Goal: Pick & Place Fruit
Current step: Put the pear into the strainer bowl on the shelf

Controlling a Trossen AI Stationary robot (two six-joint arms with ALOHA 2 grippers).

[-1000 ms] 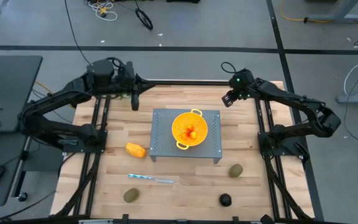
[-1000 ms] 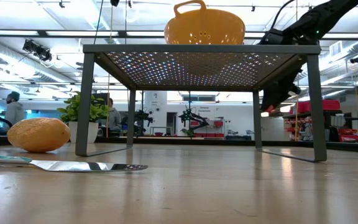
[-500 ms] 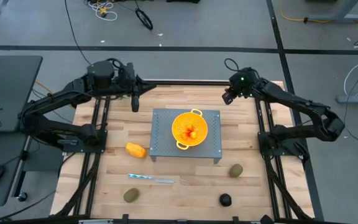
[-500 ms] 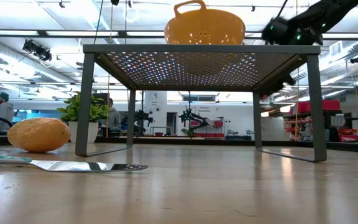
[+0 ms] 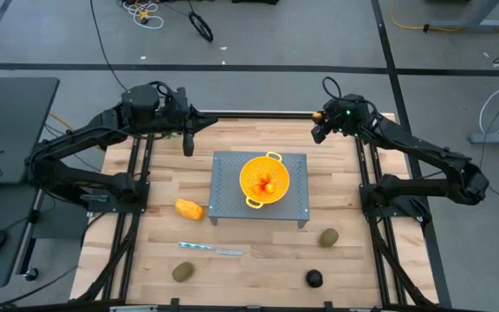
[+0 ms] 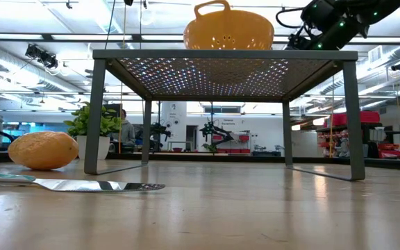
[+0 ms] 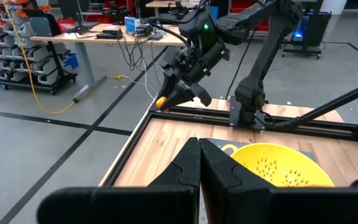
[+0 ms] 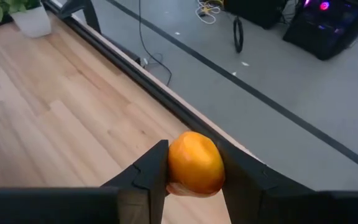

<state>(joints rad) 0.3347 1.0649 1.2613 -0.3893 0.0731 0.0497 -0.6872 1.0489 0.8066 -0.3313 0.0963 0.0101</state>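
The wooden table [image 5: 232, 277] sat in an open workshop, and nearest you along its front edge lay an oval brownish-green fruit [image 5: 183, 272], the small blackish fruit [image 5: 314, 278] and the thin knife [image 5: 210, 250]. A second green oval [image 5: 328, 237] and the yellow-orange oblong fruit [image 5: 189, 209] lay a little farther back, the oblong just beside the grey perforated stand [image 5: 223, 186]. On that stand stood the yellow colander [image 5: 267, 179] with small orange-red balls [image 5: 268, 185] already inside.

Over the last second your right gripper [image 5: 320, 132] had pulled away from the stand's far right corner and risen toward the table's back edge. Its fingers were closed part-way on a small orange ball [image 8: 195, 163], so that fruit was in the air, well apart from the colander. I judge it had moved away from the drop point rather than toward it.

Your left gripper [image 5: 188, 139] waited at the back left, fingers fully closed on nothing.
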